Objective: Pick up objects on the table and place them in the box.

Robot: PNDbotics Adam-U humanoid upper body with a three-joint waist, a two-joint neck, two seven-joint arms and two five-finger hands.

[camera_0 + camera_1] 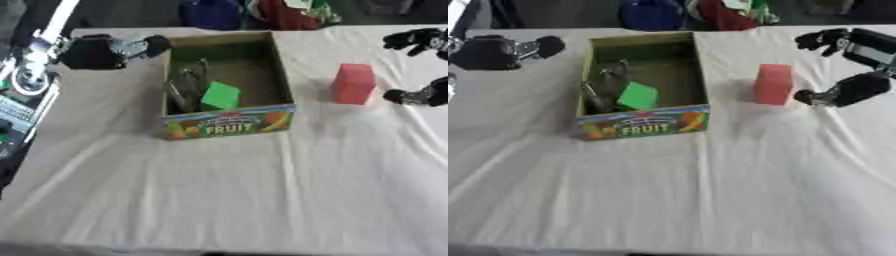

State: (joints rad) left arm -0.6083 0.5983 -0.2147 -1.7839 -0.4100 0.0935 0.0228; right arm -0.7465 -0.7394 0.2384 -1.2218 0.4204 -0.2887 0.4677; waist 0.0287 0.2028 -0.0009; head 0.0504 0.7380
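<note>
Fruit box left of pink block

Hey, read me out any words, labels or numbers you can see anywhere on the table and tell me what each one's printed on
"FRUIT": in large pale letters on the front panel of the cardboard box, among pictures of fruit.
A smaller line of print arches just above that word on the same panel; it is too blurred to read.
The pink block and the green block inside the box show no lettering.
No numbers or other signs can be read.
</note>
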